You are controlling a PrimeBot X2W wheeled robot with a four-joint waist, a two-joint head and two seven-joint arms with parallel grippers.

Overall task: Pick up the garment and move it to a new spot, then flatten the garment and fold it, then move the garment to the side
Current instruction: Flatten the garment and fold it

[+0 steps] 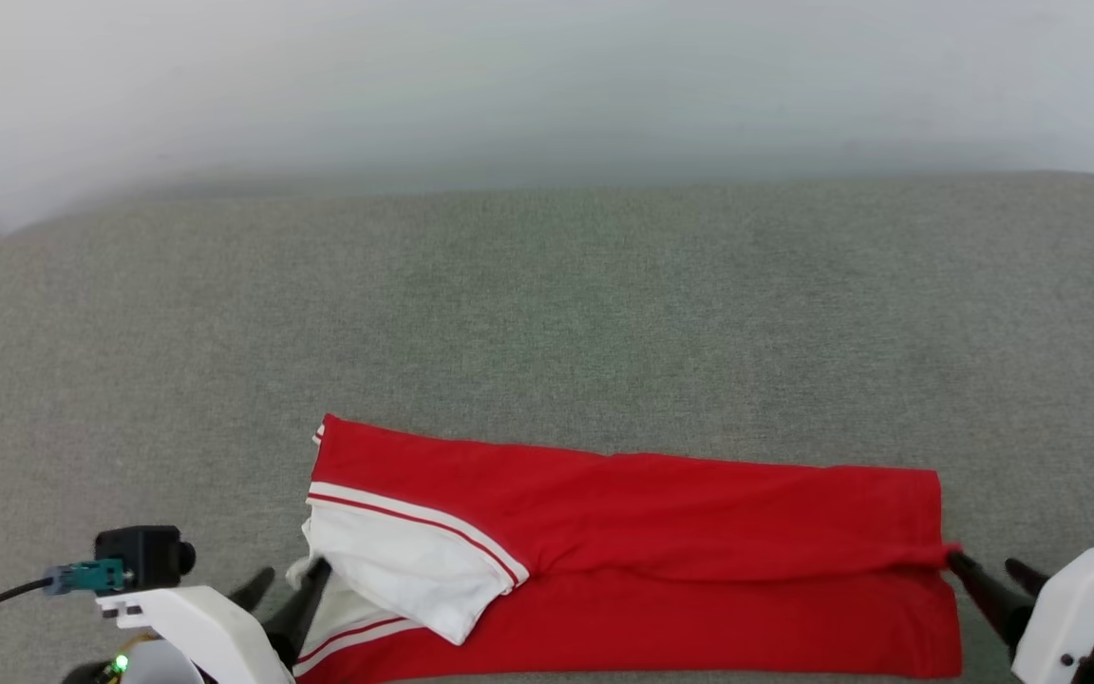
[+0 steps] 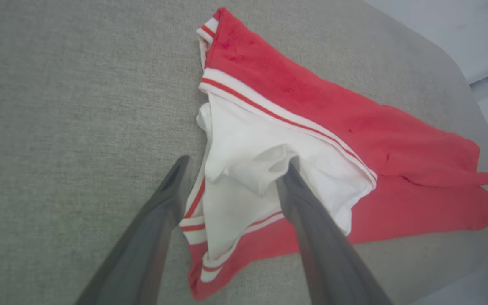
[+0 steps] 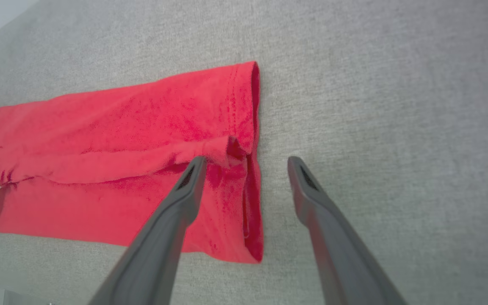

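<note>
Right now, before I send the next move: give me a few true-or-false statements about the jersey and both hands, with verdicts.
1. The jersey lies folded into a long strip on the grey cloth surface. True.
2. The left hand is clamped shut on the white sleeve. False: it stands open, straddling the sleeve's loose fold.
3. The right hand is at the hem end, open. True.
4. The number 23 faces up. False: no lettering shows, just plain red cloth and the white sleeve with its striped trim.
5. The jersey hangs in the air between the two hands. False: it rests on the surface.
</note>
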